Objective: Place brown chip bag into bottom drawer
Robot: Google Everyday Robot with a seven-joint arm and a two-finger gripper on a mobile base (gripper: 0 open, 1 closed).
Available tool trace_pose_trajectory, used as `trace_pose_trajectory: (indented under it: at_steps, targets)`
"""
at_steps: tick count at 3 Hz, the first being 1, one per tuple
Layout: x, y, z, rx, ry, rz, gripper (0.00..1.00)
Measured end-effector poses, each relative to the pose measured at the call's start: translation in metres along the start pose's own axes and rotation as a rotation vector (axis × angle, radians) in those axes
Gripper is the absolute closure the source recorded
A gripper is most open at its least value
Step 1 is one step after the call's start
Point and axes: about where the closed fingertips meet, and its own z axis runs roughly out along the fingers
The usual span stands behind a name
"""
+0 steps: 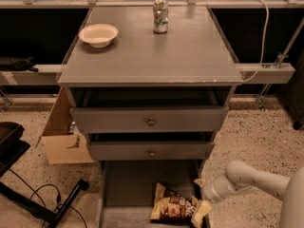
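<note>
The brown chip bag point(172, 206) lies flat on the floor of the open bottom drawer point(137, 184), toward its front right. My gripper point(200, 197) is at the drawer's right edge, just right of the bag, on the end of the white arm that comes in from the lower right. Its two pale fingers are spread, one point(198, 181) behind the bag and one point(201, 212) by the bag's right end. The bag rests on the drawer floor, not lifted.
A white bowl point(98, 34) and a can point(160, 15) stand on the grey cabinet top point(156, 56). The two upper drawers with knobs point(151, 122) are slightly open. A cardboard box point(61, 132) and a black stand with cables point(28, 194) are on the floor at the left.
</note>
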Motion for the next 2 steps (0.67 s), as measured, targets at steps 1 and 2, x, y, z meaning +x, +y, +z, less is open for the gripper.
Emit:
trace_pose_trajectory:
  at_steps: [1, 2]
  targets:
    - [-0.034, 0.029, -0.065, 0.003, 0.007, -0.152, 0.00]
    - [-0.061, 0.046, -0.120, 0.010, 0.073, -0.234, 0.00]
